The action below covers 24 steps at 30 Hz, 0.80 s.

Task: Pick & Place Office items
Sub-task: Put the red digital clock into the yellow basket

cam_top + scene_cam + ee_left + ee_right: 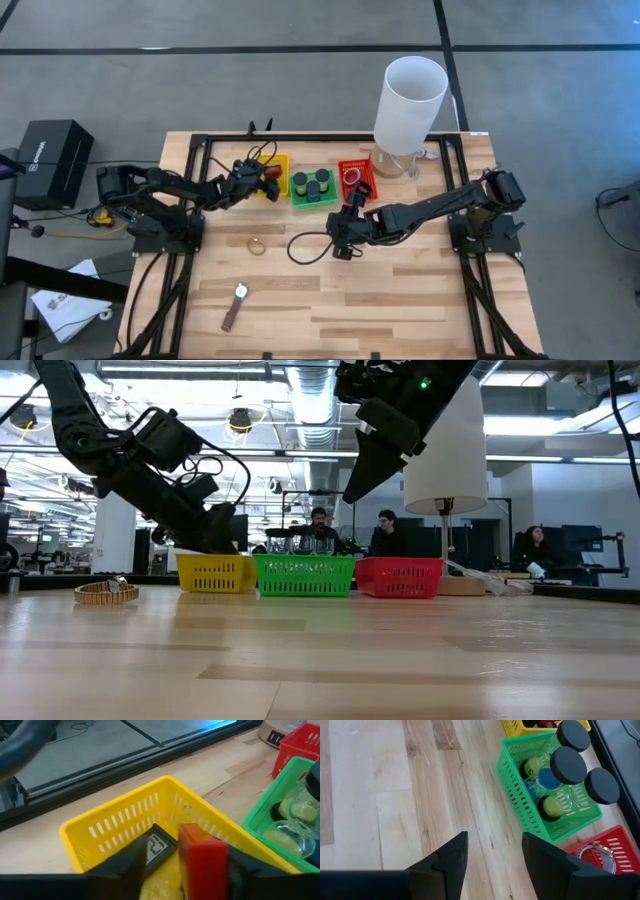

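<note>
My left gripper point(192, 855) is open over the yellow tray point(115, 825), pointing slantwise down into it. A red rectangle point(202, 867) stands upright between its fingers, with a black rectangle point(160, 847) beside it in the tray. My right gripper point(495, 845) hangs open over bare table in front of the green tray point(520, 795), which holds dark-capped round jars point(570, 766). On the table lie a tan ring point(257, 245) and a brown strip point(235, 305). The red tray point(355, 180) holds thin rings. My left gripper has the red rectangle's side point(222, 865) right against one finger point(250, 875). A gap with the black rectangle behind it shows between the block and the other finger point(120, 870). I cannot tell whether the finger touches the block.
A tall white cylinder point(410, 95) stands at the table's far right, behind the red tray. A black cable loop point(305, 248) sticks out from my right wrist. A black frame point(200, 140) runs along the table's edges. People sit in the room beyond the table point(385, 530).
</note>
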Available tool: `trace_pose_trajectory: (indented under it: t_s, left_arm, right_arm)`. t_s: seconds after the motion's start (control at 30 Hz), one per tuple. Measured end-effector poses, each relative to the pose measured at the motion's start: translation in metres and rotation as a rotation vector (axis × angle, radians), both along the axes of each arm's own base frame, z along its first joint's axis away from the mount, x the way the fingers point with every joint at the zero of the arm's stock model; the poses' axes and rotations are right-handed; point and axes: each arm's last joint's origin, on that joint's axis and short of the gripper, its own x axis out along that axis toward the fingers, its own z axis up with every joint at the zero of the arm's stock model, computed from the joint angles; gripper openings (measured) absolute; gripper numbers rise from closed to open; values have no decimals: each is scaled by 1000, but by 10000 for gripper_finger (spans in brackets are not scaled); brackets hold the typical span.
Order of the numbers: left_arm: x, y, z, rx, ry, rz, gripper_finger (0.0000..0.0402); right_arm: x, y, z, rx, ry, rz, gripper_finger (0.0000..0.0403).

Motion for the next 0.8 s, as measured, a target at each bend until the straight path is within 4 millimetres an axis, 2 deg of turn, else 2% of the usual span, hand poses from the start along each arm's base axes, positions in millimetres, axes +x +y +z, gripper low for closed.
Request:
trace_pose_trajectory:
  t_s: [0.23,0.4,0.47,0.67,0.8]
  left_arm:
    - [0,0,0,-8,-11,6,54]
    - [0,0,2,-3,-16,4,46]
    - [0,0,5,17,-15,-7,74]
    - [2,-8,19,46,-54,-114,219]
    - [3,-16,18,35,-23,-170,265]
  right_arm:
    - [0,0,0,0,0,0,177]
    - [0,0,0,0,0,0,177]
    - [0,0,0,0,0,0,177]
    - [0,0,0,0,0,0,177]
    - [0,0,0,0,0,0,177]
